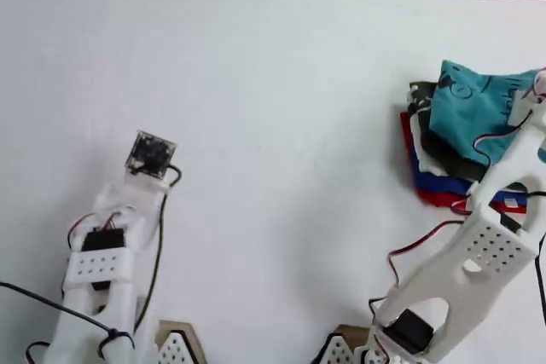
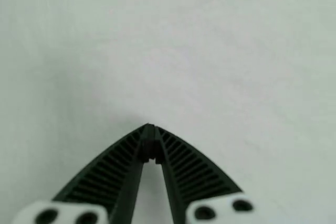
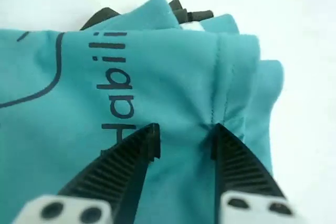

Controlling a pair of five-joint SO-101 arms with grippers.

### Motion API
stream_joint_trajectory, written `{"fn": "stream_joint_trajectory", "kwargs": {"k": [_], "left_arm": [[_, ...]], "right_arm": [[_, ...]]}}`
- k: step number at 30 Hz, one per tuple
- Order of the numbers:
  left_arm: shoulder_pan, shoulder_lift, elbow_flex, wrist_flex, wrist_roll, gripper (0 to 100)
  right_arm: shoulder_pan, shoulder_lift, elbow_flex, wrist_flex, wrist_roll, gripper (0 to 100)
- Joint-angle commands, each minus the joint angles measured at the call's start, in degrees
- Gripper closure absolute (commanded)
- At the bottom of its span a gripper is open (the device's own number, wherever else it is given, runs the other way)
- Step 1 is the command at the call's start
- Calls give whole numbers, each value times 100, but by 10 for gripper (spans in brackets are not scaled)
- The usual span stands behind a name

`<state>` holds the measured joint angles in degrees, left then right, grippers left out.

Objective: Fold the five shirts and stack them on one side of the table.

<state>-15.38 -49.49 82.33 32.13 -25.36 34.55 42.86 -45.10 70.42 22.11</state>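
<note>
At the right side of the table (image 1: pixel 273 83), rests the right gripper (image 3: pixel 184 140) on the teal shirt (image 3: pixel 131 66) with jaws partway apart. Touches the cloth with both black fingertips (image 3: pixel 149 136); takes a puckered seam into the gap between them without closing on it. Hangs the left gripper (image 2: pixel 149 129) over bare white tabletop, well apart from the clothes, jaws fully together, tips meeting, clasping nothing. Shows, in the high view, the right arm (image 1: pixel 478 253) leaning across the near corner of the stack of shirts (image 1: pixel 435 181) and hiding part of it, red wires (image 1: pixel 409 245) trailing alongside. Finds the teal shirt on top of that stack, rumpled and only loosely folded, dark print across it, one end bunched into soft ridges. Reveals beneath it layers of black, white, blue and red cloth, edges stepped out unevenly toward the table's middle.
</note>
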Motion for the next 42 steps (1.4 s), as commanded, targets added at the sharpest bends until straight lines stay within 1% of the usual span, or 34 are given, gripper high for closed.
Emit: {"fn": "stream_joint_trajectory", "kwargs": {"k": [1, 5, 8, 11, 14, 16, 17, 18, 21, 22, 24, 26, 28, 30, 32, 36, 38, 42], "left_arm": [[44, -123, -31, -105, -35, 974], [44, -123, -31, -105, -35, 974], [44, -114, -31, -167, -35, 974], [44, -123, -31, -176, -35, 974], [9, -141, -163, -132, -35, 974], [-123, -255, -514, 255, -26, 974], [-193, -360, -778, 633, 0, 974], [-246, -492, -1068, 1108, 9, 974], [-149, -1037, -1833, 2611, -9, 974], [-18, -1257, -1903, 2954, -35, 974], [220, -1785, -1798, 3323, -185, 974], [378, -2356, -1446, 3455, -220, 974], [396, -2963, -1015, 3481, -220, 974], [352, -3560, -558, 3490, -229, 974], [132, -4176, -119, 3481, -229, 973], [-448, -5503, 611, 3446, -237, 973], [-580, -5574, 840, 3376, -237, 973], [-615, -5389, 1358, 3490, -193, 973]], "right_arm": [[92, 207, -211, -57, -53, 827], [57, -48, -255, 127, -70, 826], [-119, -567, -475, 558, -105, 826], [-382, -1209, -862, 1095, -114, 826], [-787, -1921, -1257, 1903, -114, 826], [-1156, -2396, -1363, 2607, -114, 826], [-1358, -2624, -1301, 2826, -114, 826], [-1481, -2879, -1055, 2835, -105, 826], [-1798, -3741, 185, 2809, -53, 826], [-2009, -4057, 800, 2809, 0, 826], [-2554, -4664, 2127, 2809, 325, 826], [-3090, -5367, 3552, 2677, 536, 826], [-3468, -6211, 4914, 2255, 563, 826], [-3591, -7160, 6268, 1613, 563, 826], [-3618, -8075, 7631, 1077, 501, 826], [-3749, -9684, 10180, 462, 536, 826], [-3758, -10413, 11068, 356, 536, 826], [-3758, -11793, 12088, 338, 484, 826]]}}
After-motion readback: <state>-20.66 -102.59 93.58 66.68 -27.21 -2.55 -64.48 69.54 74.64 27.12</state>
